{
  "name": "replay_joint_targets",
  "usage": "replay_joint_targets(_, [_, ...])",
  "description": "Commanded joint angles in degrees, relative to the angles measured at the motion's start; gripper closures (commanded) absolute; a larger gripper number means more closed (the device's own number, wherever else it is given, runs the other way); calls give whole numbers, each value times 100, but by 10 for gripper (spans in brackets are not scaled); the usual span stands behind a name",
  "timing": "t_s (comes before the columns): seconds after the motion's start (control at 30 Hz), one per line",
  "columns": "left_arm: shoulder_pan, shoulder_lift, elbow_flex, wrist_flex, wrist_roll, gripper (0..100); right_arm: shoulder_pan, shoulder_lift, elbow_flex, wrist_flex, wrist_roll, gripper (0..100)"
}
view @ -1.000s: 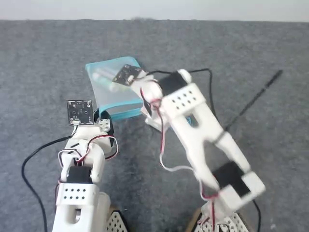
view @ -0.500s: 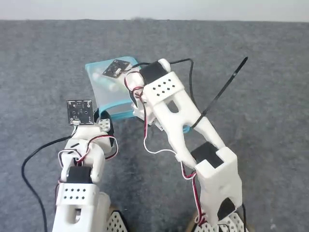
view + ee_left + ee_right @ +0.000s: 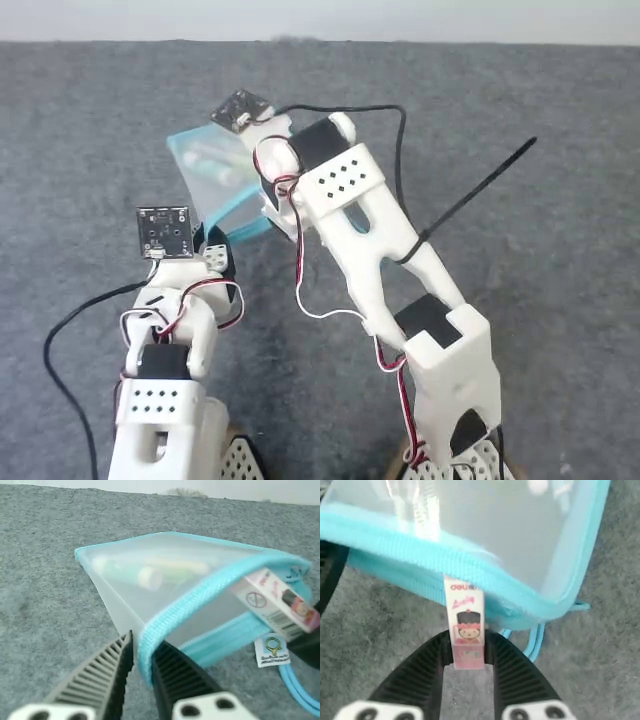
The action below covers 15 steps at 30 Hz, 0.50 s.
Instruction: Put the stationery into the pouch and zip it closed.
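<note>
Left gripper (image 3: 141, 652) pinches the zipper edge (image 3: 200, 597) of the translucent teal-trimmed plastic pouch (image 3: 165, 555), upper left in the high view. Right gripper (image 3: 468, 647) clamps a small pink-and-white box (image 3: 465, 611) lodged in its mouth.

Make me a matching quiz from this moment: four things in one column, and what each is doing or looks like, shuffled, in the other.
1 left gripper
2 right gripper
3 green-and-white tube
4 pouch

A grips the pink box
B translucent with blue zipper trim
C pinches the pouch's zipper edge
D lies inside the pouch

Pairs: 1-C, 2-A, 3-D, 4-B
</note>
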State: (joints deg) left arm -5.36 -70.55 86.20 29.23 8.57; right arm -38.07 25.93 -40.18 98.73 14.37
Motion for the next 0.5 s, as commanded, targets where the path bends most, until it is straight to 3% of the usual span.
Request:
replay_joint_targets(0.0, [44, -18, -145, -176, -70, 988, -31, -92, -431, -286, -114, 992])
replay_joint_targets(0.47, [44, -18, -145, -193, -70, 988, -40, -92, -440, 374, -97, 992])
